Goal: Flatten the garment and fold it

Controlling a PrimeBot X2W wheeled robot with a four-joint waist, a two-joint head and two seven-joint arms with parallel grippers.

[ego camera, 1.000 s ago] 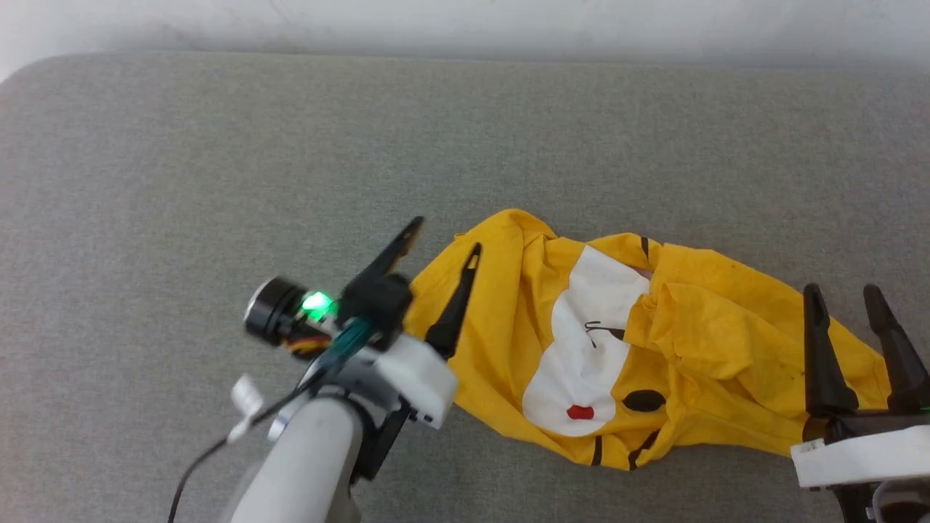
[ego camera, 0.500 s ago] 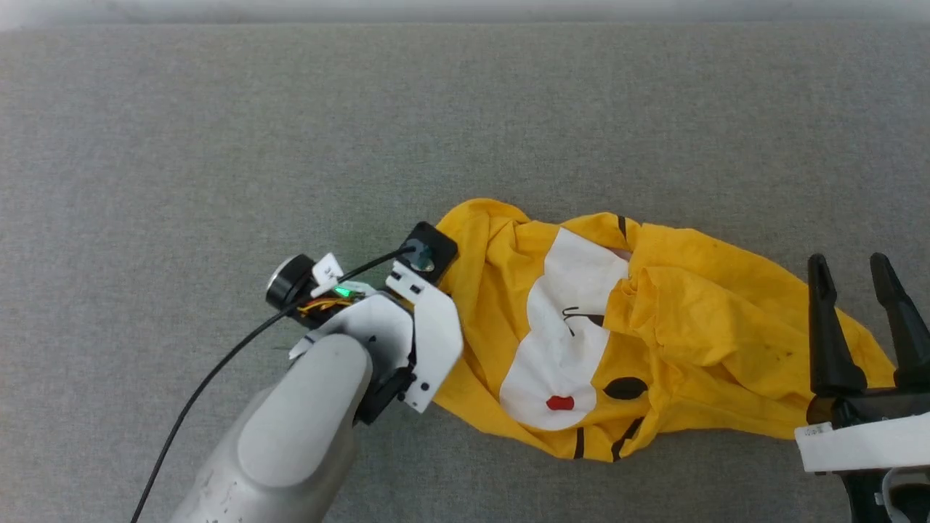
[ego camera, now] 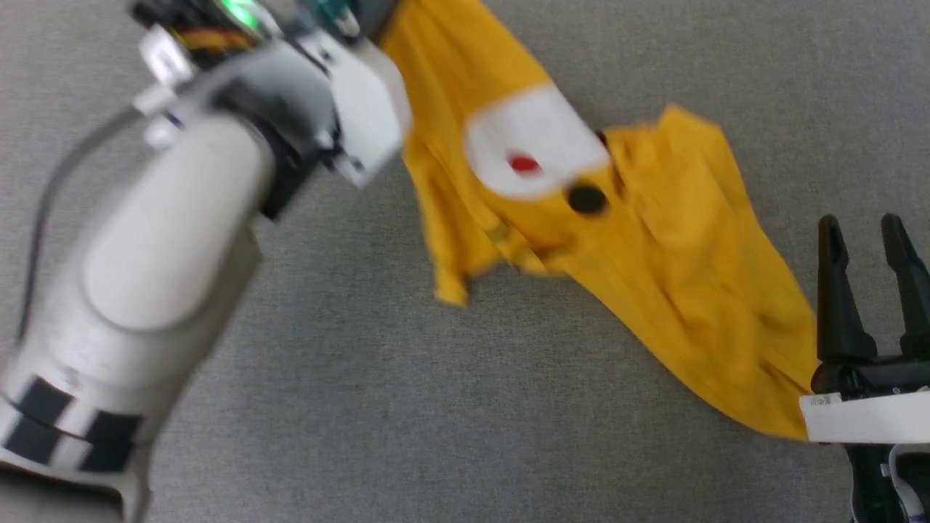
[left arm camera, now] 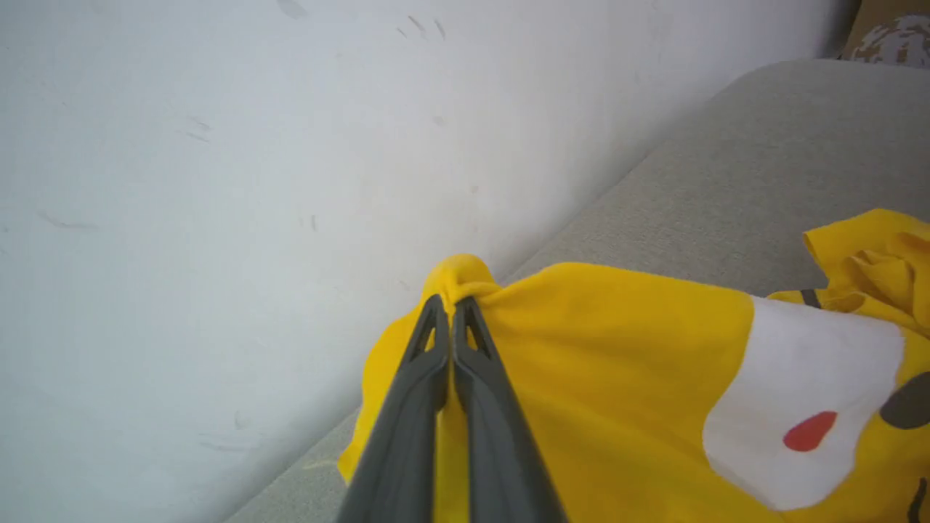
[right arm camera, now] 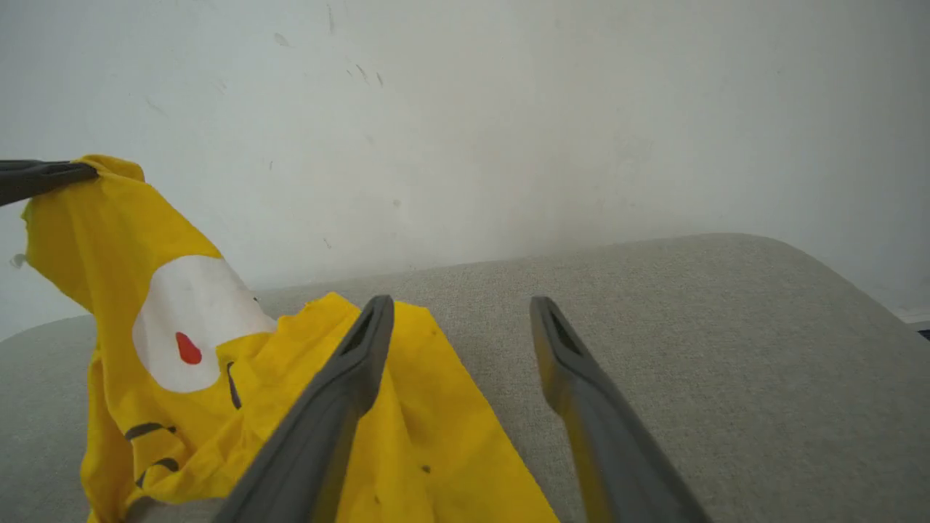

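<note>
The garment (ego camera: 654, 240), a bright yellow T-shirt with a white patch, a red dot and black marks, hangs stretched from the top of the head view down to the lower right. In the left wrist view my left gripper (left arm camera: 452, 305) is shut on a bunched edge of the garment (left arm camera: 617, 378) and holds it up in the air. My right gripper (ego camera: 863, 232) stands open at the lower right, next to the garment's low end. In the right wrist view the right gripper (right arm camera: 461, 312) has nothing between its fingers, and the garment (right arm camera: 182, 363) lies under the left finger.
A grey fabric cushion (ego camera: 436, 407) carries the work and ends at a white wall (left arm camera: 218, 145) behind. My raised left forearm (ego camera: 167, 232) covers the left of the head view. The cushion's rounded corner (right arm camera: 799, 276) lies to the right.
My left gripper has shut on the garment's left edge and lifted it high, pulling the cloth out of its heap. The head camera has also shifted. My right gripper stays open.
</note>
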